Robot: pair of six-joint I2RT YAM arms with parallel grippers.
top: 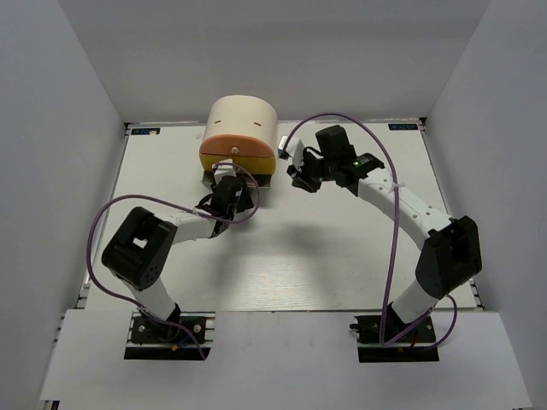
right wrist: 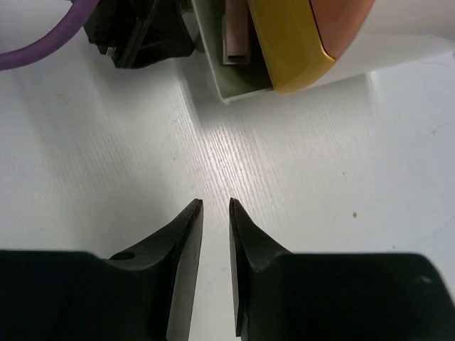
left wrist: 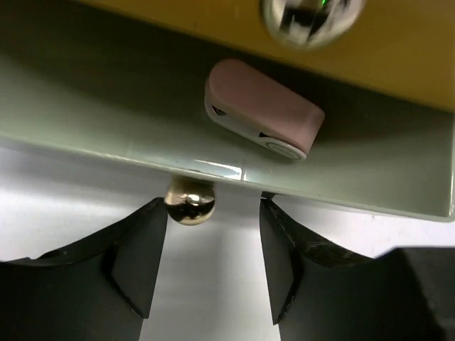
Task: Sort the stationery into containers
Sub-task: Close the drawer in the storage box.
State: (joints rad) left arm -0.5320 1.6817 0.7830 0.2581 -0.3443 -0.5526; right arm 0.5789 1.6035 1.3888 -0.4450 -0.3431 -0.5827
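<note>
A pink stapler lies inside a pale green drawer (left wrist: 106, 121) pulled out from the foot of the cream cabinet (top: 244, 118). Above it sit the yellow drawer (left wrist: 398, 64) with its round knob (left wrist: 311, 18) and the orange drawer (right wrist: 345, 21). My left gripper (left wrist: 213, 209) is open at the green drawer's front. That drawer's brass knob (left wrist: 190, 201) sits by the left fingertip. My right gripper (right wrist: 215, 202) hovers over bare table to the right of the cabinet, jaws a narrow gap apart and empty. The right wrist view also shows the stapler (right wrist: 238, 35).
The left gripper's black body (right wrist: 138, 32) and a purple cable (right wrist: 50, 39) lie just left of the open drawer. White walls enclose the table (top: 342, 256) on three sides. In the top view the right gripper (top: 299, 177) is close to the cabinet's right side.
</note>
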